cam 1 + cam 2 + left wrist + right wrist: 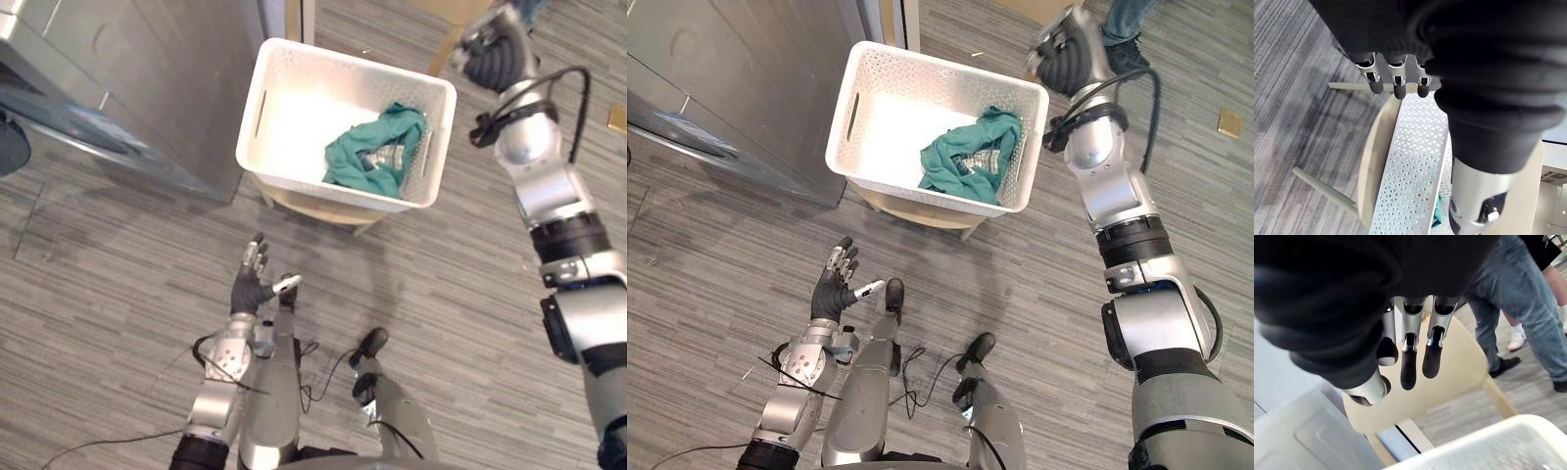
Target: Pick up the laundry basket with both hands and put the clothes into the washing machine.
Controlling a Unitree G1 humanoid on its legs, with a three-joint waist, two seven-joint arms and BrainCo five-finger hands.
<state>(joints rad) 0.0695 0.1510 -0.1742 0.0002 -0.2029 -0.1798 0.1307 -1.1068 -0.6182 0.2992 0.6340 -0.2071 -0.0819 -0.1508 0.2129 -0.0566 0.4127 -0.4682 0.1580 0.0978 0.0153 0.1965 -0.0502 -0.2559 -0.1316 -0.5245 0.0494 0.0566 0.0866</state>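
The white laundry basket (294,117) sits on a pale stool (313,208), its left end just beside the washing machine (147,78); green clothes (377,147) lie bunched at its right end. Bare floor (441,294) lies open on its near side. The left hand (253,284) hovers near the stool, fingers (1396,83) spread and empty. The right hand (495,54) hangs past the far right corner, fingers (1408,357) half curled, touching nothing. Its wrist view adds a person's legs (1518,308).

Laundry area: grey washing machine (147,78), white laundry basket (338,55), striped floor (441,284).
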